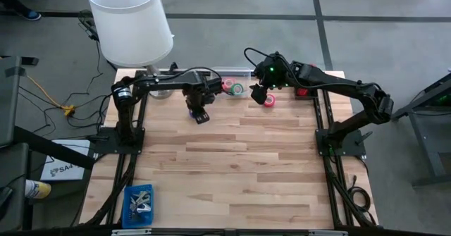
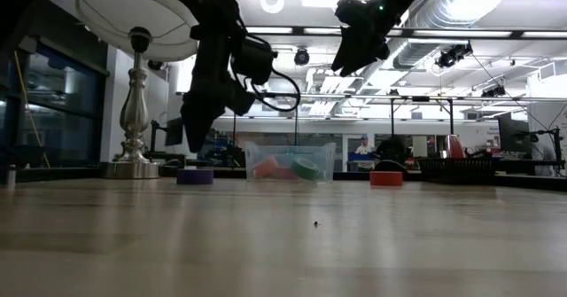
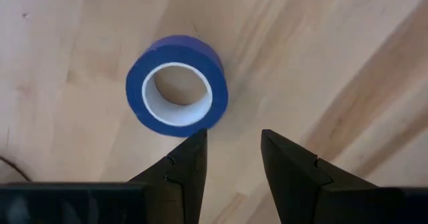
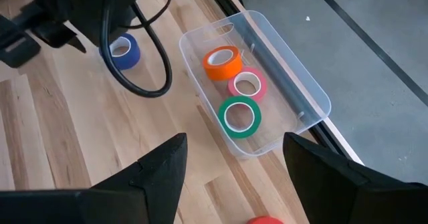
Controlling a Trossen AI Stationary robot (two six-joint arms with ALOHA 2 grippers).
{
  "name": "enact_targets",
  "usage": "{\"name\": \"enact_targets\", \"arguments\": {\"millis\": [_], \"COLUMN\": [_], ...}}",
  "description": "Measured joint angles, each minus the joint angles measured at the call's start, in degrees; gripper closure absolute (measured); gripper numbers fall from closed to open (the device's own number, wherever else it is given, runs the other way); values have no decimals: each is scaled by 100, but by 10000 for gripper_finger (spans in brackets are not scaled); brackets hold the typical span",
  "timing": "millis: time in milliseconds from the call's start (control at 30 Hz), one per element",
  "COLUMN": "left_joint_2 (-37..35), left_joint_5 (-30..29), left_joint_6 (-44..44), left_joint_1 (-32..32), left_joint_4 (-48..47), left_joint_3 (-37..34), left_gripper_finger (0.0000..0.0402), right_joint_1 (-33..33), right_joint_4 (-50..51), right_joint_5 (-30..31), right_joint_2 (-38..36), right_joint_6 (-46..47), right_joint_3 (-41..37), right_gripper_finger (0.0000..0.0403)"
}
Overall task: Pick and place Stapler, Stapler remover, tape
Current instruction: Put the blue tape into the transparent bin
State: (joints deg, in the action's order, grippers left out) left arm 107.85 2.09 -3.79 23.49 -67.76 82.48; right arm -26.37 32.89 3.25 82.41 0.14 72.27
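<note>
A purple-blue tape roll (image 3: 177, 87) lies flat on the wooden table, and my left gripper (image 3: 233, 140) hangs open above it, slightly to one side. The same tape roll (image 2: 195, 177) sits under the raised left gripper (image 2: 197, 124) in the low view. My right gripper (image 4: 234, 147) is partly open, high up beside a clear plastic bin (image 4: 304, 93) near the table's far edge. In the bin lie an orange roll (image 4: 223, 62), a pink roll (image 4: 247, 85) and a green roll (image 4: 241, 116). A red roll (image 1: 270, 100) lies flat on the table right of the bin. I cannot make out the stapler.
A table lamp with a white shade (image 1: 130, 21) stands at the far left corner. A small blue bin (image 1: 137, 204) holding silvery claw-shaped pieces sits at the near left edge. The wide middle and near part of the tabletop (image 1: 232, 172) is bare wood.
</note>
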Motion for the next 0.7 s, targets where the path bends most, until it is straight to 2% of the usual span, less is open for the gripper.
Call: {"name": "enact_targets", "arguments": {"millis": [400,700], "left_joint_2": [2,7], "left_joint_5": [-393,-411], "left_joint_6": [-295,-208], "left_joint_1": [0,2], "left_joint_4": [673,1134], "left_joint_3": [-637,-721], "left_gripper_finger": [263,263], "right_joint_1": [-1,0], "right_joint_4": [2,5], "right_joint_5": [0,0], "right_joint_2": [0,0], "right_joint_6": [133,152], "right_joint_3": [0,0], "right_gripper_finger": [164,164]}}
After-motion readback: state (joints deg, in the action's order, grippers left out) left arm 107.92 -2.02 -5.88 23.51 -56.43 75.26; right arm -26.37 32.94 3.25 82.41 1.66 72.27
